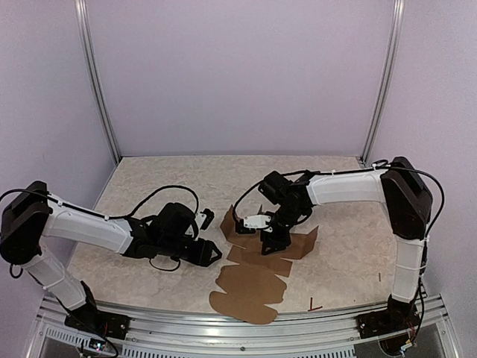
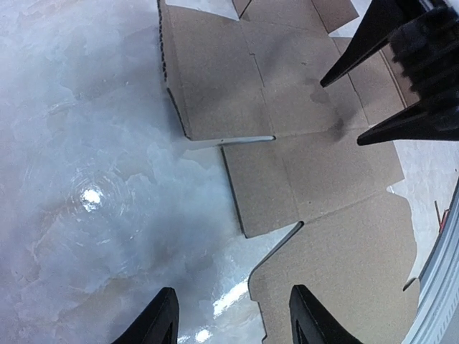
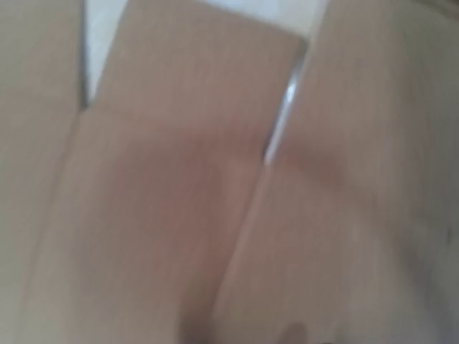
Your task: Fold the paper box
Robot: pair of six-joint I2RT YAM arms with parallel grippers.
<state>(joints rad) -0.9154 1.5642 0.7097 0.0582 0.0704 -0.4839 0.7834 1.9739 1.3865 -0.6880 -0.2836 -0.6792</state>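
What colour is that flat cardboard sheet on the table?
Plain brown, with no print. The cardboard sheet shows best in the left wrist view.

Marbled table (image 1: 149,179); red stick scrap (image 1: 315,307) near front edge.

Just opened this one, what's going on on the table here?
Two robot arms are working on a brown paper box, which lies unfolded and mostly flat on the table. The right claw is low over the sheet's middle panels, its jaws apart and gripping nothing. The left claw sits just off the sheet's left edge, also open and empty. No box shape has been formed yet.
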